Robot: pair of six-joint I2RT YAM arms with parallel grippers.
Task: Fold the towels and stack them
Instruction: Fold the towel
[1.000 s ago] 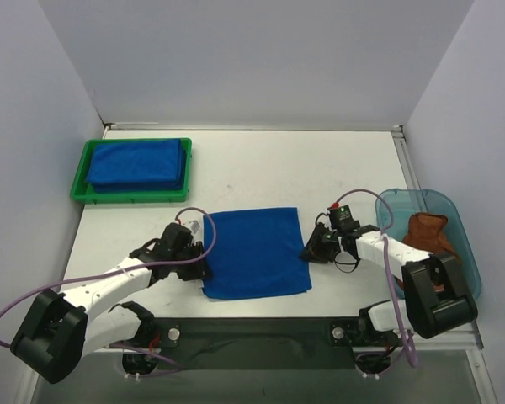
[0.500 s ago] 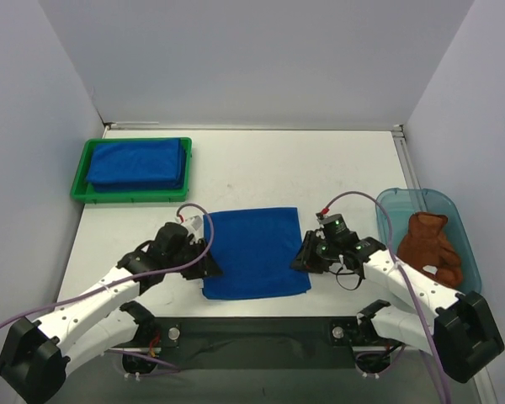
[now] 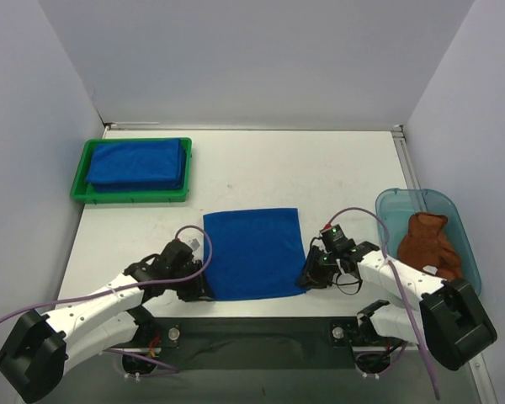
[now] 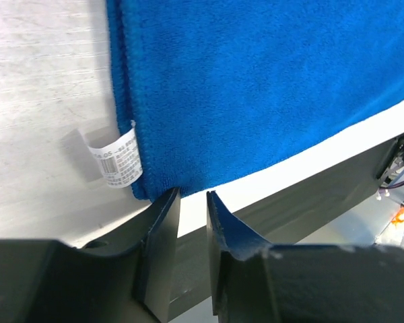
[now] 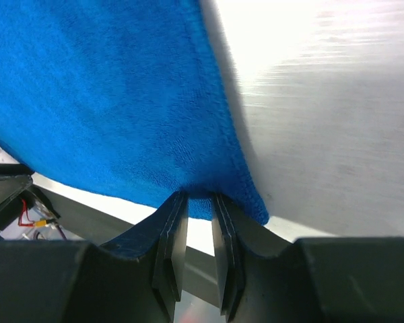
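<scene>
A royal blue towel [image 3: 252, 252] lies flat near the table's front edge. My left gripper [image 3: 204, 290] is at its near left corner. In the left wrist view that gripper [image 4: 188, 195] is open by a narrow gap with only table between the fingers. The corner, with its white label [image 4: 118, 159], touches the left fingertip [image 4: 167, 202]. My right gripper [image 3: 307, 279] is at the near right corner. In the right wrist view it [image 5: 200, 196] is open by a narrow gap at the towel's near edge [image 5: 155, 134], which puckers at the tips. A rust-brown towel [image 3: 429, 244] lies crumpled in the bin.
A green tray [image 3: 77, 189] at the back left holds folded blue towels [image 3: 139, 162]. The translucent teal bin [image 3: 404, 195] stands at the right edge. The dark front rail [image 3: 261, 332] runs just below the towel. White walls close in the left and right sides.
Both grippers have slid toward the table's front edge along the towel's sides, from mid-height down to its near corners.
</scene>
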